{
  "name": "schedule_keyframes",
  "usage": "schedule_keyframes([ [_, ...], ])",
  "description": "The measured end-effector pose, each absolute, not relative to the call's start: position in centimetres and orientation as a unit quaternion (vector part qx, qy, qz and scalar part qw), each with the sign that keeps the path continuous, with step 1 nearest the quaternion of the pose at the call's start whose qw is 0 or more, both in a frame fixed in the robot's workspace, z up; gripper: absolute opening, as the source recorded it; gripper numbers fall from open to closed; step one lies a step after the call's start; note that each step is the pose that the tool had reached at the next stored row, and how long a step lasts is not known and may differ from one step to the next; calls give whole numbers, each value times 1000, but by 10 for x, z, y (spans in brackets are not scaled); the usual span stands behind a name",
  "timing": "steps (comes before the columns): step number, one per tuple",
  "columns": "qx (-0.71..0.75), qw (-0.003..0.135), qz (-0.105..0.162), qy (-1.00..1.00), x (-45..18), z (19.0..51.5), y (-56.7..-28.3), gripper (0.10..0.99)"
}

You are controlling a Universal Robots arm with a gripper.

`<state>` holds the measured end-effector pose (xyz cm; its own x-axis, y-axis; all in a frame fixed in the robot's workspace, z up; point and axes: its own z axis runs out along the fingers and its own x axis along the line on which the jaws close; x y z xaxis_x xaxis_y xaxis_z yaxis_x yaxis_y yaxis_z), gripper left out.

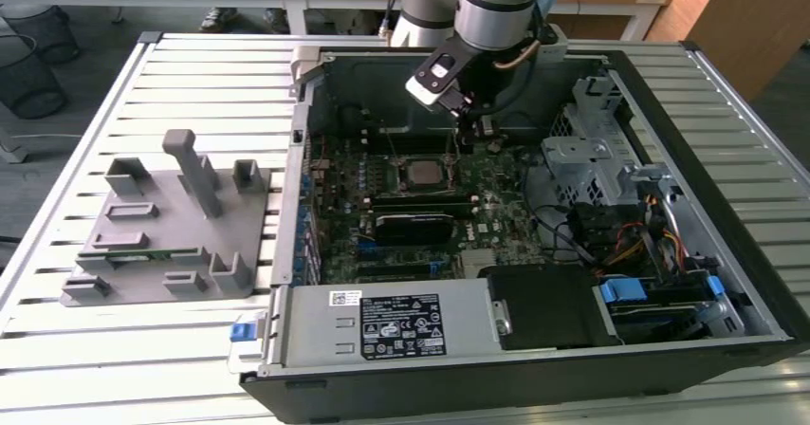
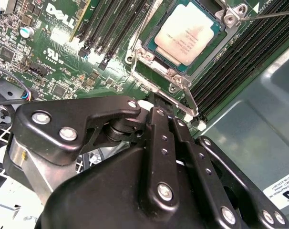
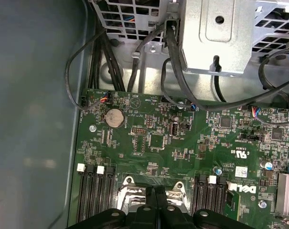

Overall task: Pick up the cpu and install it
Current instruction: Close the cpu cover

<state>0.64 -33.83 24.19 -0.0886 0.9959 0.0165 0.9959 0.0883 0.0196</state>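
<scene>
The pincer point(image 2: 158, 103) hangs low inside the case point(image 1: 658, 93), over the far part of the board point(image 1: 506, 197), its two black fingers point(image 2: 156, 138) drawn together with nothing to be seen between them. The cpu point(image 2: 186, 35) is not in its grip: it lies flat in the socket point(image 2: 145, 53), silvery top up, framed by the socket's metal bracket. From the pincer point(image 1: 473, 129) the cpu point(image 1: 420, 172) lies toward the exterior view's left and nearer the camera, close by but apart from the fingertips. It is square, so it has no long axis to line up on, and there is one arm to reach it.

Memory slots point(image 2: 104, 33) run along both sides of the socket. In the first wrist view the pincer point(image 3: 156, 192) points at a coin cell point(image 3: 113, 117) and cables under a metal cage point(image 3: 221, 33).

As for writing, there is fine print on the cpu's lid, a white logo on the board and a sticker point(image 1: 405, 325) on the box at the case's near side. On the exterior view's left a grey jig point(image 1: 165, 226) sits on the slatted surface point(image 1: 203, 74)
</scene>
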Motion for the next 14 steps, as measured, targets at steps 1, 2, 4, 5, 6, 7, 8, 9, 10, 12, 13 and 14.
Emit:
schedule_keyframes([
  [1, 675, 1, 13, 738, 6, 242, -338, 106],
  [2, 675, 1, 13, 738, 6, 242, -338, 106],
  [4, 675, 1, 13, 738, 5, 242, -338, 106],
  [5, 675, 1, 13, 738, 5, 242, -338, 106],
  [6, 675, 1, 13, 738, 5, 242, -338, 106],
  [7, 675, 1, 13, 738, 5, 242, -338, 106],
  [8, 675, 1, 13, 738, 4, 242, -338, 106],
  [9, 675, 1, 13, 738, 4, 242, -338, 106],
  [10, 675, 1, 13, 738, 4, 242, -338, 106],
  [12, 675, 1, 13, 738, 3, 242, -338, 106],
  [13, 675, 1, 13, 738, 3, 242, -338, 106],
  [14, 675, 1, 13, 738, 2, 242, -338, 106],
])
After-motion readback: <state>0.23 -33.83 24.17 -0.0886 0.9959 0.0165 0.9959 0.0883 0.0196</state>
